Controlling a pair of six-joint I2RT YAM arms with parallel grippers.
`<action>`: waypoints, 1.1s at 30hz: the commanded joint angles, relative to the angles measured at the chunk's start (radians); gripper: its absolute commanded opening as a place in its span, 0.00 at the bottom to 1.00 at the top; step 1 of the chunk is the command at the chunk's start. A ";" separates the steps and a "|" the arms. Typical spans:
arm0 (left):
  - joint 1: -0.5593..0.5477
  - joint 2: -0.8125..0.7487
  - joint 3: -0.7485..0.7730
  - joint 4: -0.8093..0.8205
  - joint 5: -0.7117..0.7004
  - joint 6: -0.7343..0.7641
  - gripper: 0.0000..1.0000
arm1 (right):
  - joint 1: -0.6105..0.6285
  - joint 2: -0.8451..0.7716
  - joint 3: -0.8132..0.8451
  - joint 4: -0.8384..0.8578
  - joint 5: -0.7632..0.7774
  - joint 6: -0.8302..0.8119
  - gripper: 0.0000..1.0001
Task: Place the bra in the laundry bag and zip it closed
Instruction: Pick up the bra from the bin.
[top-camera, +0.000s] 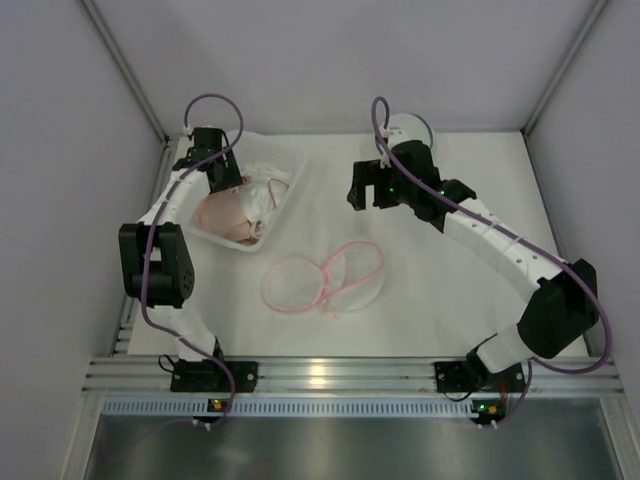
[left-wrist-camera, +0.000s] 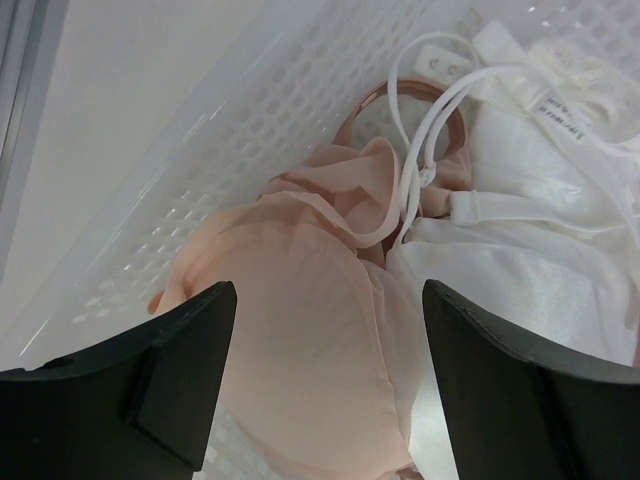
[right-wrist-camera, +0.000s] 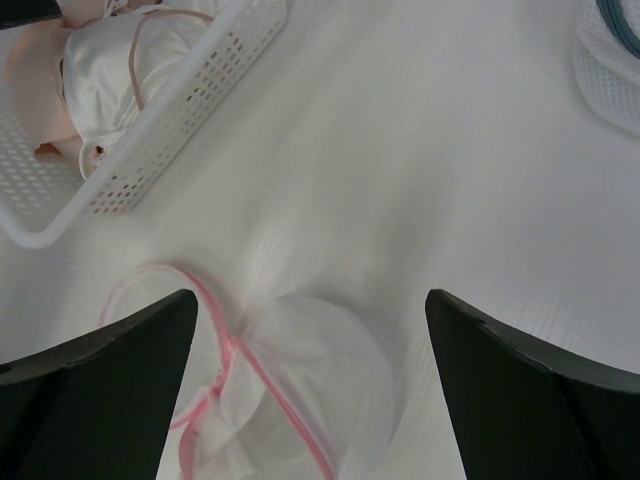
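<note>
A peach bra (top-camera: 225, 213) (left-wrist-camera: 310, 350) and a white bra (top-camera: 262, 192) (left-wrist-camera: 520, 230) lie in a white perforated basket (top-camera: 285, 160) at the back left. My left gripper (top-camera: 224, 183) (left-wrist-camera: 330, 380) is open, its fingers either side of the peach cup, just above it. The round white mesh laundry bag (top-camera: 325, 280) (right-wrist-camera: 300, 390) with a pink zipper edge lies open in the middle of the table. My right gripper (top-camera: 372, 192) (right-wrist-camera: 310, 390) is open and empty, held above the table behind the bag.
The basket's corner also shows in the right wrist view (right-wrist-camera: 130, 170). A white mesh item with a blue edge (right-wrist-camera: 610, 60) lies at the back right (top-camera: 410, 128). White walls stand close on both sides and behind.
</note>
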 joint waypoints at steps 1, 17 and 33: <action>-0.021 0.047 0.053 -0.034 -0.048 0.012 0.81 | -0.014 -0.073 -0.020 0.036 0.012 0.002 0.98; -0.036 0.035 -0.002 -0.032 -0.171 -0.051 0.00 | -0.027 -0.093 -0.040 0.047 0.013 0.005 0.99; -0.131 -0.342 0.102 -0.063 -0.074 0.061 0.00 | -0.027 -0.006 0.041 0.306 -0.211 0.120 0.98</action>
